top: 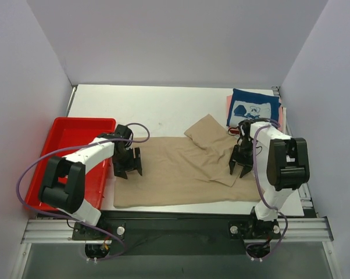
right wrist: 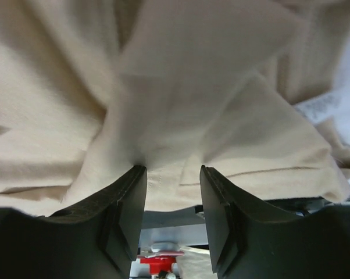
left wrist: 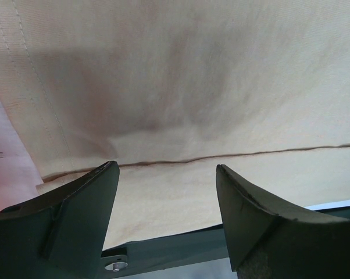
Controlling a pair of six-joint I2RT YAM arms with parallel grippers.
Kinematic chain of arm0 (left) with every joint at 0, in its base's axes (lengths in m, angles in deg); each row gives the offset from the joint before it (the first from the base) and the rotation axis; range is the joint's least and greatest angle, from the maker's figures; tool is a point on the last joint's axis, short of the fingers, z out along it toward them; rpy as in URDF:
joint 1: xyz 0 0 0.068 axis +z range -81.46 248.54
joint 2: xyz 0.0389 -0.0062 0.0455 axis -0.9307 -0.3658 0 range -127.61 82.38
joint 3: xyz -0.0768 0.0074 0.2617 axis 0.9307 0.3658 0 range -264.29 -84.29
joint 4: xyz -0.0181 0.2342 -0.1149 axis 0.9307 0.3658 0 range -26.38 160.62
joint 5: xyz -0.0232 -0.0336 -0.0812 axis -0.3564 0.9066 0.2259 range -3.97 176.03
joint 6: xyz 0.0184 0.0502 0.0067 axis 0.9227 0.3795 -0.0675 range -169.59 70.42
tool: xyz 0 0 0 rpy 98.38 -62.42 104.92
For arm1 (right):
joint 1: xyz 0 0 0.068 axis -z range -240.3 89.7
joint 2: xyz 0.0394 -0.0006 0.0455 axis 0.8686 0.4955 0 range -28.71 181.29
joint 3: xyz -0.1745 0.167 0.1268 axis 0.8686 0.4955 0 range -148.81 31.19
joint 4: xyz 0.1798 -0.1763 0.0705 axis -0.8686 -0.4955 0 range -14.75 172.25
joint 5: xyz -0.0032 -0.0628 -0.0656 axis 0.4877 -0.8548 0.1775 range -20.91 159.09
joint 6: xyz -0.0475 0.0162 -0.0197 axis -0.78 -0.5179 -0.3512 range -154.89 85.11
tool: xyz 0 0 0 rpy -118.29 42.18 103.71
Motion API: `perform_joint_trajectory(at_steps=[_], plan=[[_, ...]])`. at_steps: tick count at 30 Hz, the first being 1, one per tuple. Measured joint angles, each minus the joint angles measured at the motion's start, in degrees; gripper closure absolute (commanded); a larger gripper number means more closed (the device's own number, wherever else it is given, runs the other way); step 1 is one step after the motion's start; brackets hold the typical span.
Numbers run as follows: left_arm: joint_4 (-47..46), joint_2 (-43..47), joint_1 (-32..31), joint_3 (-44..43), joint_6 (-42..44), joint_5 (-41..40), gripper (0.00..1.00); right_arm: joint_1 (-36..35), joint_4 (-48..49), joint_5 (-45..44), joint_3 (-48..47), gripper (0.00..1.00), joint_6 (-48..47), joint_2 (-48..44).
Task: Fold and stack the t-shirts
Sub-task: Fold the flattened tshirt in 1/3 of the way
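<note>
The tan t-shirt point(top: 175, 168) lies spread across the middle of the table, its right part folded back over itself in a rumpled flap. My left gripper point(top: 128, 171) stands open over the shirt's left edge; in the left wrist view its jaws point(left wrist: 166, 168) are wide apart above flat tan cloth point(left wrist: 175, 75) with a hem line running across. My right gripper point(top: 239, 170) sits on the folded right side. In the right wrist view its jaws point(right wrist: 172, 170) are partly apart, tips pressed into bunched tan cloth point(right wrist: 181, 70). A navy t-shirt point(top: 253, 107) with white print lies folded at the back right on a pink one point(top: 228, 110).
A red plastic tray point(top: 76, 131) stands at the left, right beside my left arm. White walls close in the table on three sides. The metal rail with the arm bases runs along the near edge.
</note>
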Motion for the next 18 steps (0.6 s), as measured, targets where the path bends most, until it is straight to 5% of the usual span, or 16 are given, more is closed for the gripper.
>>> perform_joint_trajectory(at_steps=[10, 18], plan=[[0.0, 0.0, 0.0, 0.0, 0.0, 0.1, 0.22, -2.1, 3.7, -1.0, 1.3, 0.89, 0.8, 2.8], [-0.1, 0.0, 0.5, 0.2, 0.0, 0.2, 0.22, -2.1, 3.5, -0.9, 0.7, 0.96, 1.7, 2.1]])
